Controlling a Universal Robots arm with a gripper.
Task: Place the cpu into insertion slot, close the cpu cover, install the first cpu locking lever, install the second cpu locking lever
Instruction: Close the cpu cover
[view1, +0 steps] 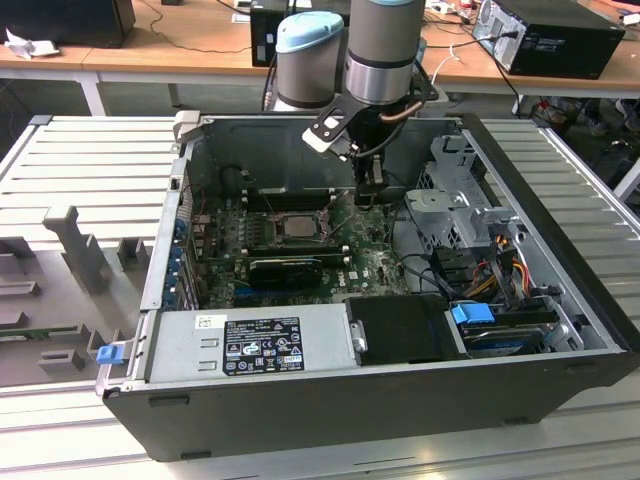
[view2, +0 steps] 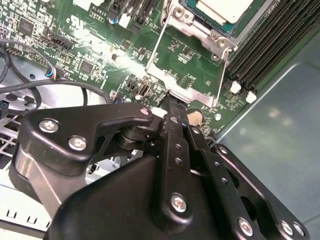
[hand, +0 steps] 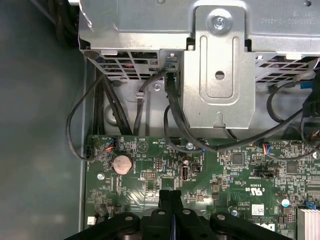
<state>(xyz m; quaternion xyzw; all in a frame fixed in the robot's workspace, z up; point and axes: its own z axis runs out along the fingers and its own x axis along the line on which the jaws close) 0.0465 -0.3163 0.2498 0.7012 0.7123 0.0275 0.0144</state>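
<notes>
**Counter (view1: 90, 160) with open case (view1: 400, 390): cpu (view1: 297, 225) seated, gripper (view1: 368, 195) closed beside it**

Wooden desks with cables and dark boxes line the back of the room. On my ribbed metal counter the case lies on its side, lid off, green board (hand: 150, 165) facing up. From the exterior view I see the arm (view1: 385, 50) reaching straight down into the case. The gripper hangs low over the board, just toward that view's right of the slot (view1: 297, 242).

The cpu sits in the slot, silver top showing. In the second wrist view its pale top (view2: 225, 7) lies inside the slot's metal rim (view2: 215, 35), with the memory slots (view2: 270, 40) alongside. A thin metal frame (view2: 190, 90) runs from the slot toward the gripper (view2: 174, 107), whose tips are at the frame's near edge. I cannot tell whether they touch it.

In the first wrist view the gripper (hand: 170, 194) has its fingers pressed together, with nothing visible between them. They hang above the board near a coin cell (hand: 121, 164), below the drive cage (hand: 220, 65).
</notes>
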